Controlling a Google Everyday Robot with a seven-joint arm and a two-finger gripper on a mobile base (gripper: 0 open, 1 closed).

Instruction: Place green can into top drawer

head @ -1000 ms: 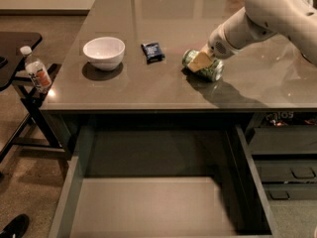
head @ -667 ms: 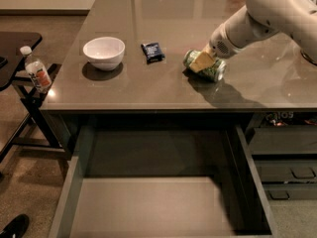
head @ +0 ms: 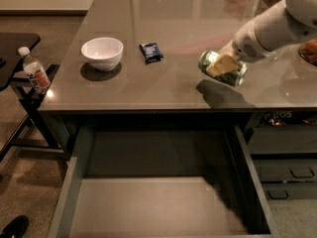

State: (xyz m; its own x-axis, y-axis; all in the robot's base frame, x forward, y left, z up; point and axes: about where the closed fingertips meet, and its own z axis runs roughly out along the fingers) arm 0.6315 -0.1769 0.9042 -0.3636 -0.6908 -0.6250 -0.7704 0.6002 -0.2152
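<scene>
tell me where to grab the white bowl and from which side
Probably the rim of the white bowl, from above: it stands upright and open, so one finger can go inside the wall and one outside. The rim facing the blue packet is nearest the pincer, which hangs over the table, shut on the green can.

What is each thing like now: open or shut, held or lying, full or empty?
gripper: shut on the green can, over the desk, right side.
green can: held sideways, lifted off the desk.
top drawer: pulled open, empty.
white bowl: upright, empty.
blue packet: lying flat.
water bottle: upright, capped.
</scene>
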